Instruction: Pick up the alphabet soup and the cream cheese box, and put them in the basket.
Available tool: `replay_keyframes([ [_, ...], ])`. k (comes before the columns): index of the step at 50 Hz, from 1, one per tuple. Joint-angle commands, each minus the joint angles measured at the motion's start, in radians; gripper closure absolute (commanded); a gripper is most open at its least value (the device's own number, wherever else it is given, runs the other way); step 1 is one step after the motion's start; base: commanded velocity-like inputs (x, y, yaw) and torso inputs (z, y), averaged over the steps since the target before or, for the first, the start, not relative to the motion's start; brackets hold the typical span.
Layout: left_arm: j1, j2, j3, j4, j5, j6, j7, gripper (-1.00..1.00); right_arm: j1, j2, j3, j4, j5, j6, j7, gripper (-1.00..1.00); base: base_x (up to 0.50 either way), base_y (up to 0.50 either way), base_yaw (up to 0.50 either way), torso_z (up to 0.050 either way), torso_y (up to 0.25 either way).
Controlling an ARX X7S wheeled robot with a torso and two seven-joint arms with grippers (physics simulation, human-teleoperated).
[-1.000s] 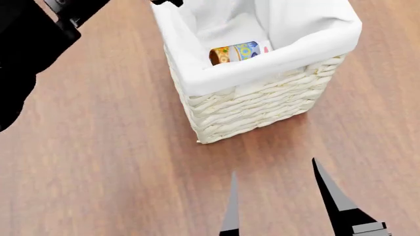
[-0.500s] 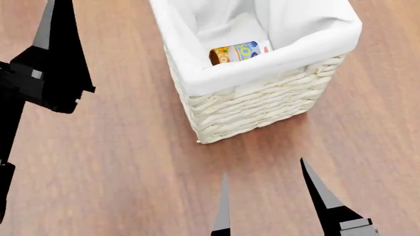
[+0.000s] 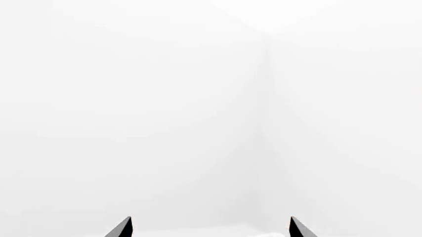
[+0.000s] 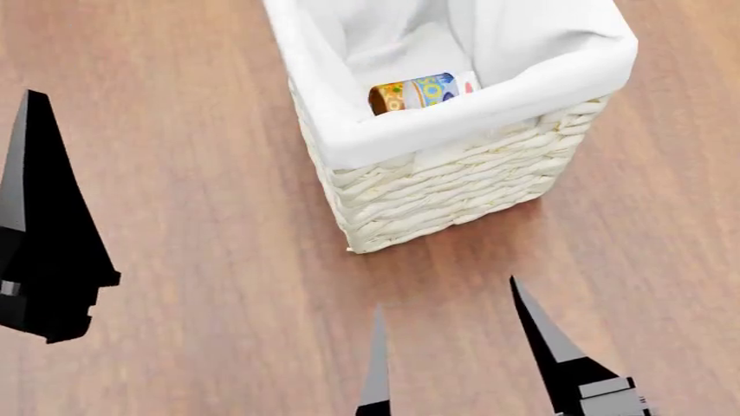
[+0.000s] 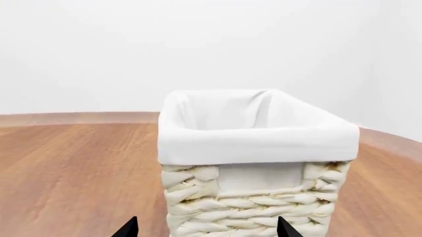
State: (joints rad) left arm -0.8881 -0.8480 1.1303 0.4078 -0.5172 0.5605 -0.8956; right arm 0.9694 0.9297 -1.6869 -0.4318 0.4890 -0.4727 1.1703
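The woven wicker basket (image 4: 457, 178), cloth-lined, holds the cylindrical alphabet soup (image 4: 418, 92) on the wood-grain worktop (image 4: 208, 217), with both pointed tools, left (image 3: 209, 228) and right (image 4: 463, 351), spread empty nearby.

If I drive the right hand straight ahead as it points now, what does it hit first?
Probably the basket: its woven front wall fills the gap ahead of the open right hand, with nothing visible between. Depth is hard to judge.

Bare simulated room, wooden floor (image 4: 208, 173), plain white walls (image 5: 197, 49)
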Motion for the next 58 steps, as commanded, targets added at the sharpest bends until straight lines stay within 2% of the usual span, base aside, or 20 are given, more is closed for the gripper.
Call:
replay_keyframes([
  [1, 0.026, -0.019, -0.004, 0.033, 0.038, -0.007, -0.037, -1.00, -0.006, -0.005, 0.004, 0.003, 0.001, -0.002, -0.007, -1.00, 0.00, 0.00, 0.00, 0.000, 0.000],
  [15, 0.033, -0.037, -0.009, 0.092, 0.056, -0.034, -0.059, -1.00, -0.014, 0.012, 0.010, -0.032, -0.023, 0.009, 0.012, -1.00, 0.00, 0.00, 0.00, 0.000, 0.000],
  [23, 0.041, -0.050, -0.002, 0.153, 0.080, -0.065, -0.074, -1.00, 0.040, 0.062, 0.040, -0.180, -0.087, 0.136, 0.081, -1.00, 0.00, 0.00, 0.00, 0.000, 0.000],
  [29, 0.041, -0.033, 0.019, 0.187, 0.103, -0.113, -0.072, -1.00, 0.041, 0.057, 0.045, -0.208, -0.146, 0.197, 0.116, -1.00, 0.00, 0.00, 0.00, 0.000, 0.000],
  [36, 0.040, -0.037, 0.031, 0.267, 0.148, -0.165, -0.081, -1.00, 0.085, 0.085, 0.067, -0.336, -0.179, 0.326, 0.153, -1.00, 0.00, 0.00, 0.00, 0.000, 0.000],
  [47, 0.021, -0.076, 0.014, 0.398, 0.164, -0.219, -0.106, -1.00, 0.099, 0.093, 0.077, -0.449, -0.264, 0.434, 0.186, -1.00, 0.00, 0.00, 0.00, 0.000, 0.000],
  [58, 0.013, -0.101, -0.003, 0.447, 0.163, -0.228, -0.118, -1.00, 0.119, 0.093, 0.089, -0.528, -0.291, 0.514, 0.185, -1.00, 0.00, 0.00, 0.00, 0.000, 0.000],
])
